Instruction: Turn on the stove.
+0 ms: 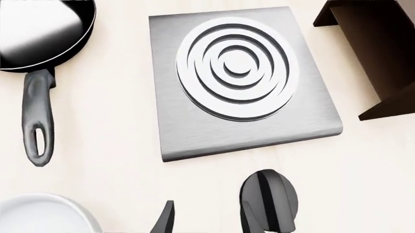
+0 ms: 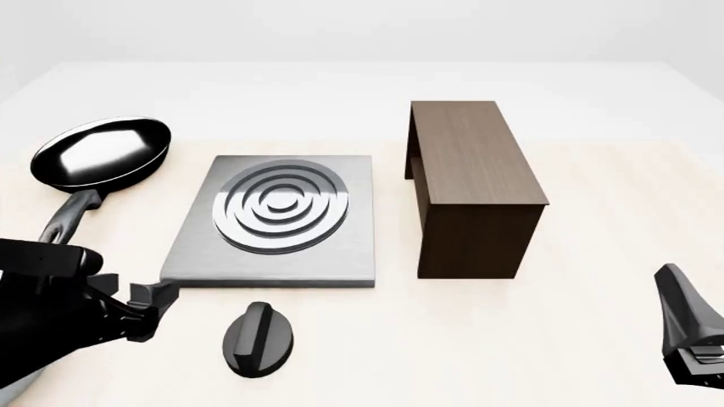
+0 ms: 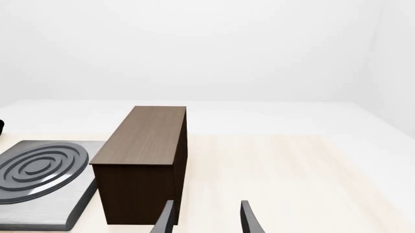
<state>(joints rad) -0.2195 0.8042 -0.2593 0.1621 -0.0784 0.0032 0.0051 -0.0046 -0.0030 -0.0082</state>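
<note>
The stove [image 2: 283,246] is a flat grey metal slab with silver burner rings, lying left of the table's middle; it also shows in the left wrist view [image 1: 194,131] and the right wrist view [image 3: 65,204]. Its black ridged knob [image 2: 258,337] lies on the table just in front of the slab, and shows in the left wrist view [image 1: 272,194]. My left gripper [image 2: 153,305] is open and empty, left of the knob and apart from it; its fingertips [image 1: 165,221] show low in the left wrist view. My right gripper [image 3: 206,219] is open and empty, at the near right [image 2: 684,326].
A black frying pan [image 2: 102,151] lies left of the stove with its handle [image 1: 38,121] pointing toward me. A dark brown wooden stand [image 2: 473,182] is right of the stove. A white round dish [image 1: 39,213] lies near the left gripper.
</note>
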